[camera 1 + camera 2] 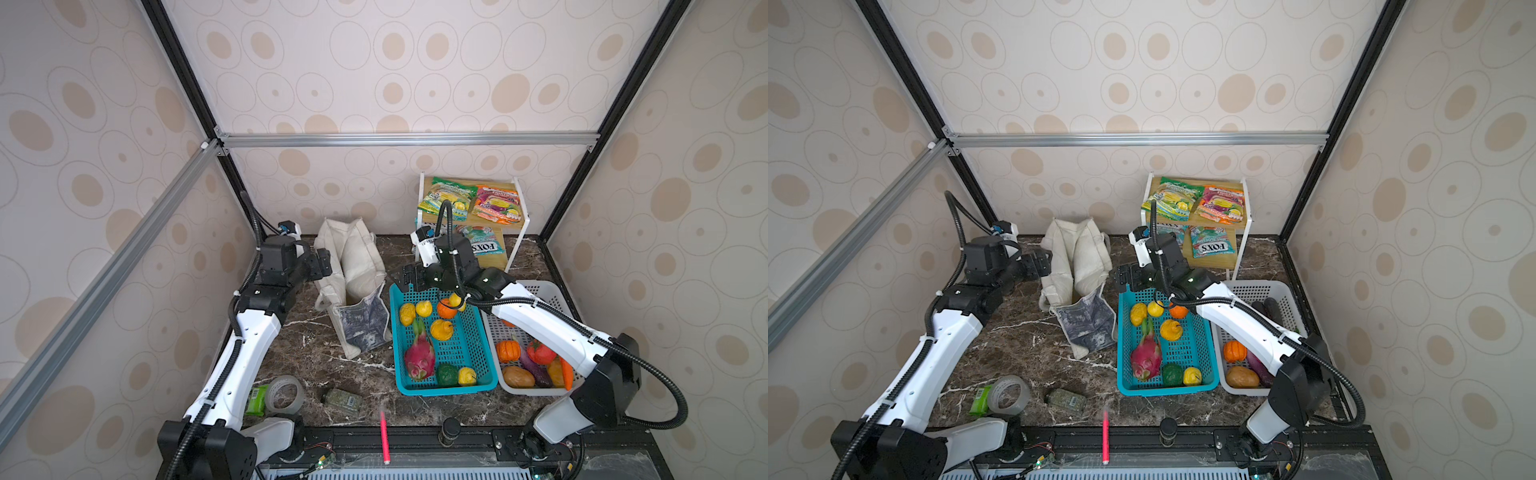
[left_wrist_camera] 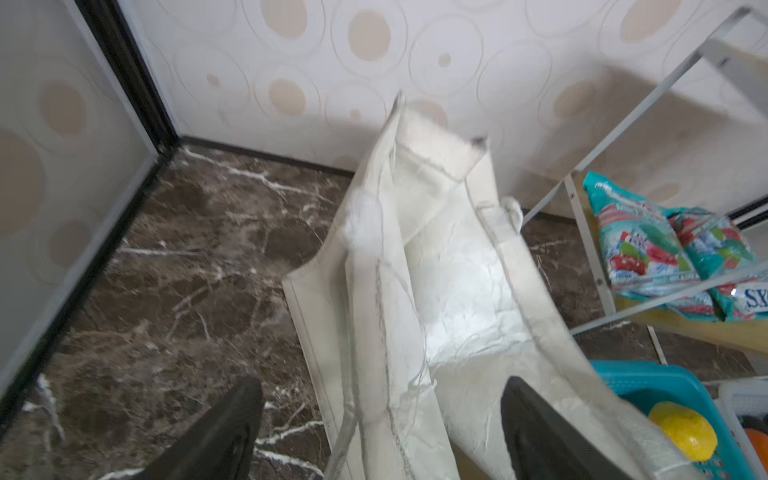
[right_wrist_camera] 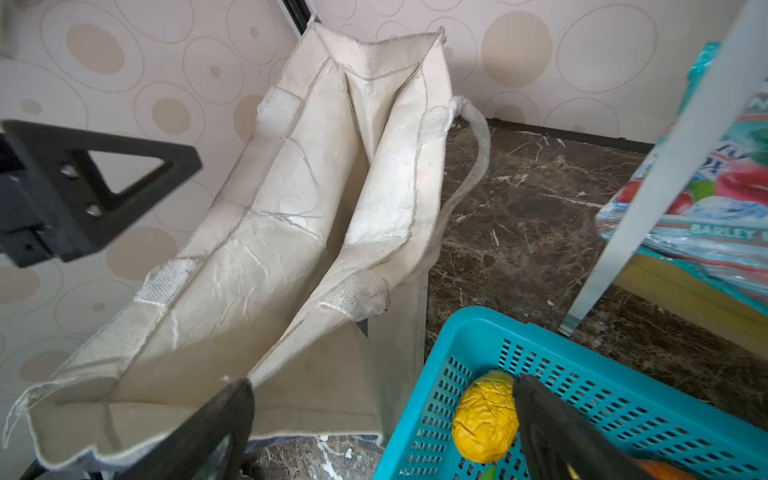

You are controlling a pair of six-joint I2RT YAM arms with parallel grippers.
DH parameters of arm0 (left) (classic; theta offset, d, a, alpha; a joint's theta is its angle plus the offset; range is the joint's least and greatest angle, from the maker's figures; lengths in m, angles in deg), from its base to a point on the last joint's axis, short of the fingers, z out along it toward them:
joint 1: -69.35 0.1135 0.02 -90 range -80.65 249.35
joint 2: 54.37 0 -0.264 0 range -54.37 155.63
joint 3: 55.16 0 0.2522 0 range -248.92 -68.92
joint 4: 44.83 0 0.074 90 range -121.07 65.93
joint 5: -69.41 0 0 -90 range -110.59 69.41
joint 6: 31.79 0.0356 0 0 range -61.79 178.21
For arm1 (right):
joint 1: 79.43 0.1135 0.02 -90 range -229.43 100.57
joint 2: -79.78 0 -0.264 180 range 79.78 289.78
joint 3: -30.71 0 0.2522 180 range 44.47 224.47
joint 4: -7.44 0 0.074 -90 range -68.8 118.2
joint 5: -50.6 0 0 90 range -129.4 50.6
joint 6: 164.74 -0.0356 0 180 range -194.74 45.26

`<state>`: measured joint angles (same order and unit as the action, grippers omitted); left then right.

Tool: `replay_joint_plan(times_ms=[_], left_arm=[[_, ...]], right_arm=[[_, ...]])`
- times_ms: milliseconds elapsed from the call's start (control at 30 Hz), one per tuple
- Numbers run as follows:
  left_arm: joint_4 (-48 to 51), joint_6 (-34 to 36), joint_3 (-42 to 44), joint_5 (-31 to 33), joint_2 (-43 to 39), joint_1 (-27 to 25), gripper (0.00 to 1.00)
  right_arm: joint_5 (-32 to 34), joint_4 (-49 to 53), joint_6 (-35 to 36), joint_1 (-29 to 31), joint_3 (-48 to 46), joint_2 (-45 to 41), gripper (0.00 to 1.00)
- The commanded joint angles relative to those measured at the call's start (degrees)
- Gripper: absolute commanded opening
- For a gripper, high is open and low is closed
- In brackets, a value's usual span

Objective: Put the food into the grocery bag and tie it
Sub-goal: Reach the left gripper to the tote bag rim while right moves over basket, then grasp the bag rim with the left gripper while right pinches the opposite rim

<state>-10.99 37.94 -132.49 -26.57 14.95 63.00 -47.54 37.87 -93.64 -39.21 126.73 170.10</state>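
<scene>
- Left tool (image 1: 323, 262) has its two fingers wide apart. It sits just beside the left side of the grocery bag (image 1: 353, 266). In the left wrist view, bag cloth shows between the fingers, but they do not pinch it.
- Right tool (image 1: 409, 276) has its fingers wide apart too. It hangs over the far corner of the teal basket (image 1: 446, 389), next to the bag, and holds nothing.
- The grocery bag stands on the tabletop (image 1: 307, 357) between the two tools. Its mouth is open, and the near side with the dark print panel (image 1: 365, 324) flops down.
- The pink dragon fruit (image 1: 419, 353), the yellow fruits (image 1: 407, 313) and the orange (image 1: 446, 309) lie in the teal basket.
- The small pumpkin (image 1: 508, 350) sits in the white basket (image 1: 544, 291), just beside the teal one.
- The green packet (image 1: 446, 197) and the orange-red packet (image 1: 498, 203) lie on top of the shelf (image 1: 518, 245) behind the baskets.
</scene>
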Motion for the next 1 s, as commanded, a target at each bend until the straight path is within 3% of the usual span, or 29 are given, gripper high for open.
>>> replay_joint_plan(times_ms=[0, 100, 167, 233, 433, 467, 533, 567, 633, 700, 767, 900, 933, 967], left_arm=[[-3.99, 0.39, 1.33, -3.80, 0.35, 0.37, 0.80], [-4.39, 0.66, 3.70, -4.93, 0.55, 0.37, 0.59], [-3.31, 1.06, 4.41, -4.62, 0.56, 0.37, 0.24], [-1.78, 1.84, 4.34, -3.34, 0.00, 0.37, 0.00], [-1.28, 3.07, 4.95, -1.51, -1.46, 0.37, 0.00], [-1.74, 2.75, 5.25, -2.12, -0.86, 0.37, 0.08], [-2.70, 2.01, 5.59, -3.32, 0.12, 0.37, 0.45], [-3.43, 1.71, 5.87, -3.27, 0.37, 0.37, 0.55], [-4.54, 1.20, 6.29, -2.56, 0.38, 0.37, 0.60], [-4.82, 1.29, 6.44, -2.50, 0.77, 0.37, 0.57], [-5.41, 1.24, 6.68, -3.53, 1.24, 0.37, 0.47], [-7.12, 0.53, 7.45, -4.81, 0.92, 0.37, 0.08], [-7.24, 0.49, 7.49, -4.86, 0.61, 0.37, 0.00], [-7.49, 0.50, 7.49, -5.07, 0.39, 0.37, 0.00]], right_arm=[[-0.35, 2.00, 0.45, 0.42, 1.06, 0.93, 1.00], [-0.25, 2.03, -0.43, 0.46, 1.24, 1.30, 1.00], [-0.82, 2.05, -1.02, 0.60, 1.26, 1.34, 1.00], [-0.58, 2.05, -1.27, 0.79, 1.06, 0.93, 1.00], [-0.48, -0.16, -3.80, 0.91, 1.01, 1.80, 1.00], [0.08, 0.18, -4.68, 0.92, 2.03, 2.98, 1.00], [2.01, 2.14, -7.38, 0.92, 4.85, 5.59, 1.00], [2.08, 2.68, -8.39, 0.91, 6.13, 6.83, 1.00], [1.23, 1.97, -11.32, 0.88, 7.73, 9.12, 1.00], [-0.55, -0.91, -13.53, 1.01, 7.97, 10.85, 1.00], [-2.18, -0.77, -15.20, 1.14, 10.03, 13.58, 1.00], [-4.49, -0.08, -17.85, 1.56, 13.42, 18.43, 1.00], [-5.62, -1.57, -18.99, 1.53, 12.93, 19.08, 0.98], [-7.13, -3.95, -20.24, 1.56, 11.94, 19.35, 0.96]])
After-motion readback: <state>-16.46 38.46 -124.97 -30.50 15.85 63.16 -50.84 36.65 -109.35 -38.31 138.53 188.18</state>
